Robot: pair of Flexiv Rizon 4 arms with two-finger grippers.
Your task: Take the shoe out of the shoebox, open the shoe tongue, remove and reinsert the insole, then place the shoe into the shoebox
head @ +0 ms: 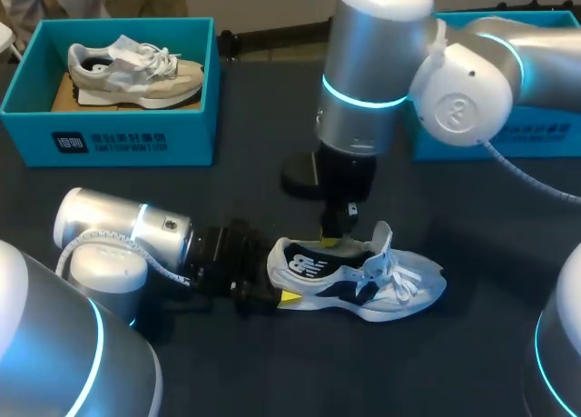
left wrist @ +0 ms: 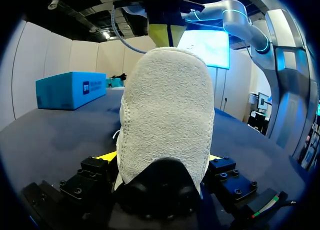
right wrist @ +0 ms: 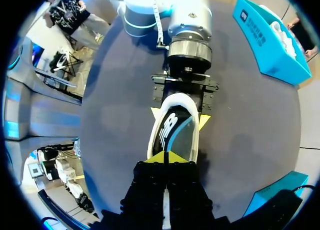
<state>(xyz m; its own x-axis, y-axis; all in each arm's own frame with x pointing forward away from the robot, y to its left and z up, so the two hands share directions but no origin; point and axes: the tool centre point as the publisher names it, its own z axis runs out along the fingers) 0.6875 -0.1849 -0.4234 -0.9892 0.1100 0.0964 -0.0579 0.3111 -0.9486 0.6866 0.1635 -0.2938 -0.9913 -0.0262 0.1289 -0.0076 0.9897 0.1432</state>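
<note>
Left gripper (left wrist: 160,160): fingers spread wide and clamped on the heel of the white-and-navy sneaker (head: 363,285), one yellow tip on each side. Right gripper (right wrist: 167,157): comes down from above into the shoe's opening, yellow tips pressed together over the rear half of the insole (right wrist: 175,132). Can't tell whether they pinch anything thin. The sneaker sits out of the box on the dark table (head: 272,372), about mid-table toward the near edge, heel to the left arm and toe to the right, tongue raised and laces loose. A blue shoebox (head: 109,135) at the far left corner holds a beige sneaker (head: 136,72). A second blue box (head: 508,140) sits at the far right, behind the right arm.
</note>
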